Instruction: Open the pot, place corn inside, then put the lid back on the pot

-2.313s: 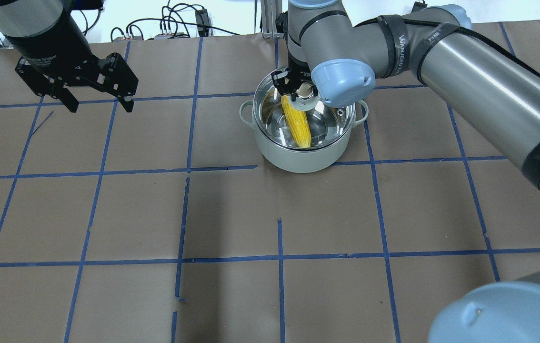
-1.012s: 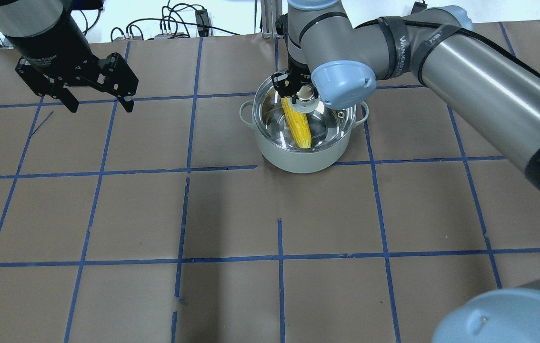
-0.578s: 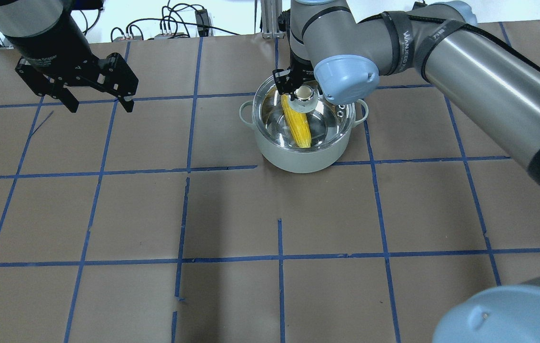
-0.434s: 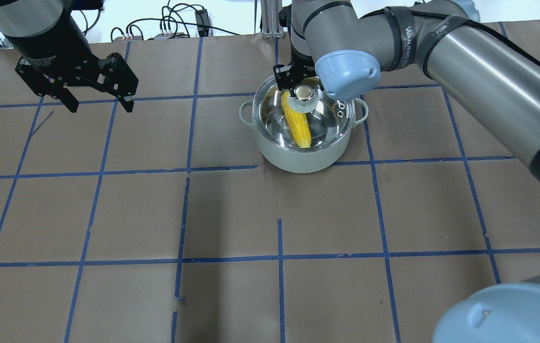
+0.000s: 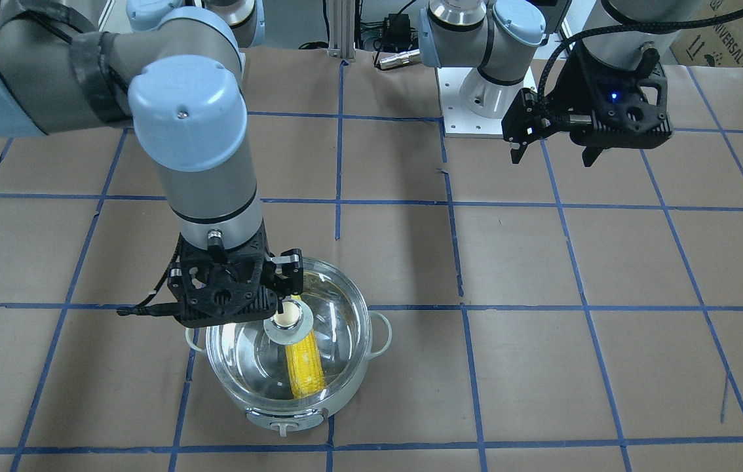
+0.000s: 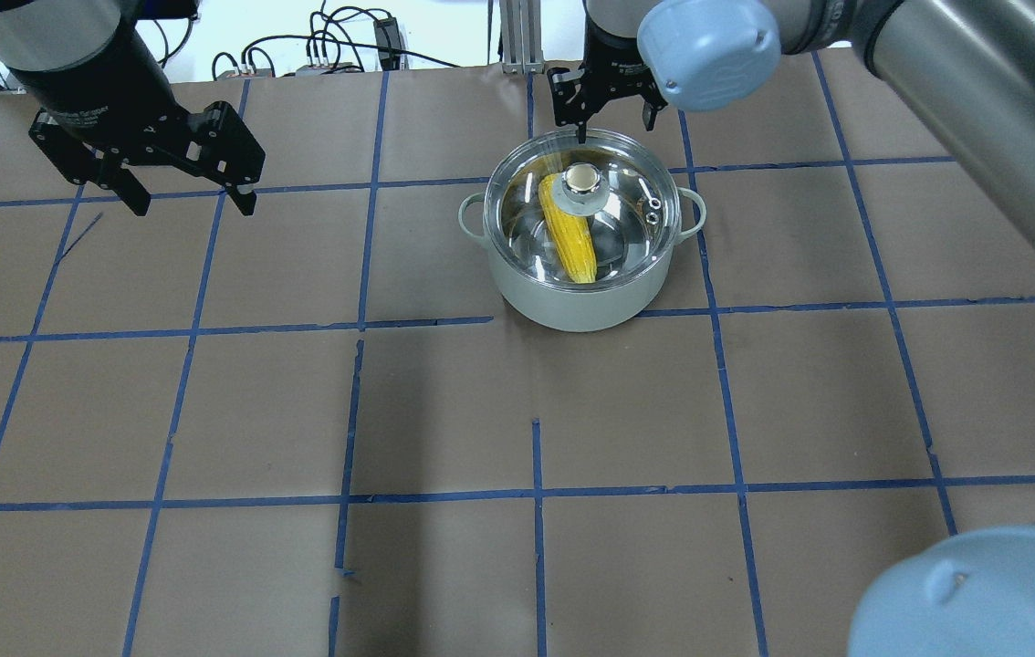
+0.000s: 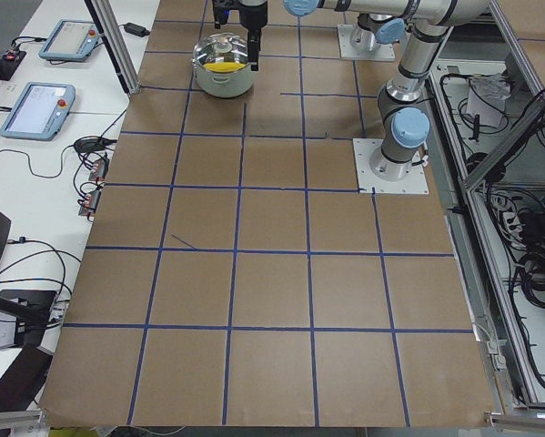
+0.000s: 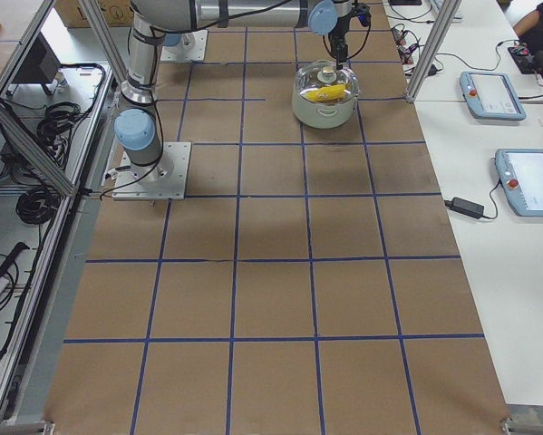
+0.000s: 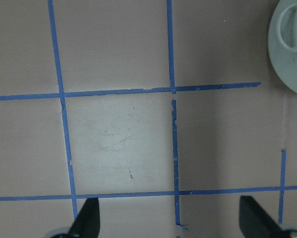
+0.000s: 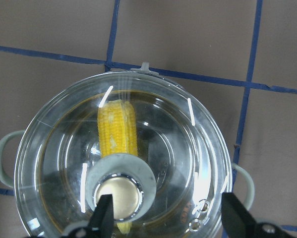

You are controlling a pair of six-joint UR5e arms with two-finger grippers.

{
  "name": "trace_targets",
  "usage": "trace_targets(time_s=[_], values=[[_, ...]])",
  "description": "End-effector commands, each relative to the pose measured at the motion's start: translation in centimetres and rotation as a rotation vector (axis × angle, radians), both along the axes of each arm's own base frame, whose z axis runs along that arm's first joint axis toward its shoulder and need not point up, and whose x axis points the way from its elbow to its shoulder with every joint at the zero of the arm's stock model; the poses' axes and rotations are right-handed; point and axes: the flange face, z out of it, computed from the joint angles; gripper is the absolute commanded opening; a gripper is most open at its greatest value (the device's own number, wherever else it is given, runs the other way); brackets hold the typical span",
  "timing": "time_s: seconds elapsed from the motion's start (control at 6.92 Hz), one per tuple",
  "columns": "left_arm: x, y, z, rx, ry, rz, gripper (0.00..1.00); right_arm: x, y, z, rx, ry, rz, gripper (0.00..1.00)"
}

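Note:
The pale grey pot point(image 6: 572, 306) stands at the far middle of the table. The clear glass lid point(image 6: 636, 173) sits on it, with its metal-capped knob point(image 6: 581, 177) free. The yellow corn point(image 6: 569, 239) lies inside the pot and shows through the glass. My right gripper point(image 6: 613, 123) is open and empty, raised above the lid's far rim. In the right wrist view its fingers point(image 10: 102, 213) stand wide apart on either side of the knob point(image 10: 117, 196), above the corn point(image 10: 117, 131). My left gripper point(image 6: 192, 203) is open and empty, over the far left of the table.
The table is covered in brown paper with a blue tape grid. Cables lie past its far edge point(image 6: 335, 46). The left wrist view shows bare paper and one pot handle point(image 9: 292, 27) at its top right corner.
My right gripper has let go of the lid knob, opened, and lifted up and away toward the far side. The lid stays on the pot. The left arm has not moved.

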Motion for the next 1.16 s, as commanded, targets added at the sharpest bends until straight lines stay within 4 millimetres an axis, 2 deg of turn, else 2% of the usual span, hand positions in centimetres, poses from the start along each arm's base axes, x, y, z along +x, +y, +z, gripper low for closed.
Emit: trace_targets(time_s=[0.0,0.14,0.43,0.72,0.87,1.01], values=[[0.0,0.0,0.0,0.0,0.0,0.002,1.0,-6.3,0.8,4.1,0.036,0.014,0.02,0.79],[0.0,0.0,0.0,0.0,-0.003,0.001,1.0,-7.8,1.8,5.9,0.036,0.017,0.025,0.79],[0.0,0.0,0.1,-0.003,-0.002,0.015,1.0,-8.9,3.9,7.9,0.057,0.023,0.046,0.76],[0.1,-0.2,-0.1,-0.004,-0.006,0.0,1.0,-10.3,6.4,7.6,0.07,-0.007,0.056,0.73],[0.1,-0.2,-0.1,-0.004,-0.004,0.0,1.0,-11.7,7.2,7.2,0.058,-0.025,0.048,0.76],[0.0,-0.2,-0.1,-0.004,-0.003,0.001,1.0,-12.9,9.0,7.5,0.059,-0.025,0.044,0.77]])
